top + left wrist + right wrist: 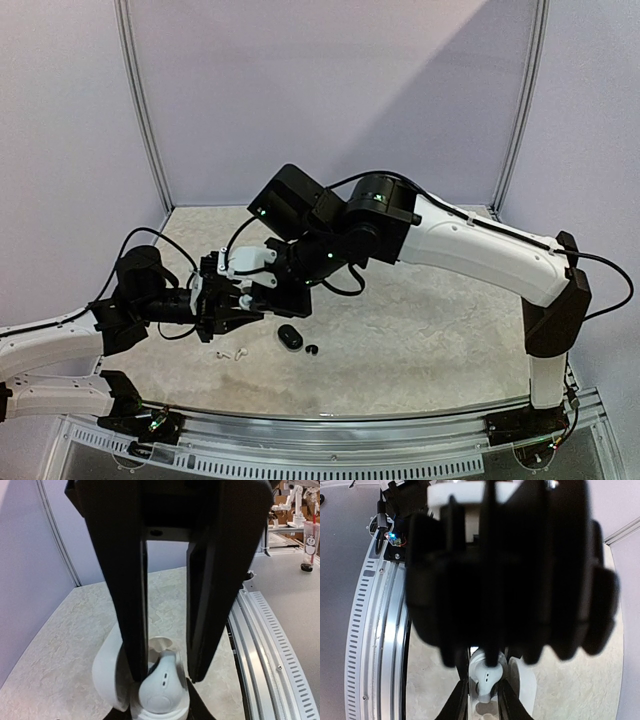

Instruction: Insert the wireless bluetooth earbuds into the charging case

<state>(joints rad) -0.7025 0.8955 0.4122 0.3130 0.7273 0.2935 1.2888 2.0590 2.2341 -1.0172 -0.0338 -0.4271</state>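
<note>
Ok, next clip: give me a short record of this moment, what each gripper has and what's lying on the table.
left gripper: shut on the white charging case, lid open
white earbud: standing in the case; fully seated or not, unclear
right gripper: right at that earbud; grip unclear
table: black case, black earbud beside it, loose white earbuds toward the left arm

The right arm (pixel 480 250) spans the table (pixel 430 350), meeting the left arm (pixel 150 295) at left middle. Open surface lies rightward; a black case (pixel 290 337) and white buds (pixel 240 351) dot the near strip.
</note>
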